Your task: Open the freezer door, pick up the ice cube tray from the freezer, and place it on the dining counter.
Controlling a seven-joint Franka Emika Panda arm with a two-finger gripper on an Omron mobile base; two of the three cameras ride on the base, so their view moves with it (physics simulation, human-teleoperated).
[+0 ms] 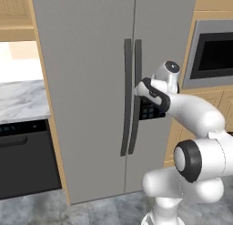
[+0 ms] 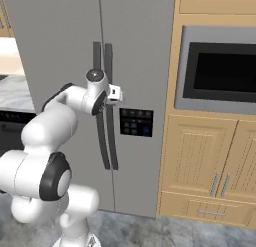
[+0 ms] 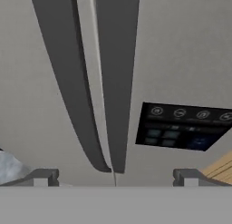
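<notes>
My tool [image 3: 115, 175], jaws wide open, faces the two upright handles; the freezer door's handle [image 3: 115, 82] lies upper centre.

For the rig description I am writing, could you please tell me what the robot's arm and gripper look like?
The arm is glossy white, built of rounded tubular links with dark grey or black bands at the joints. No loose cables or markings are visible. The gripper has two small, blocky dark grey fingertips on a white hand.
</notes>
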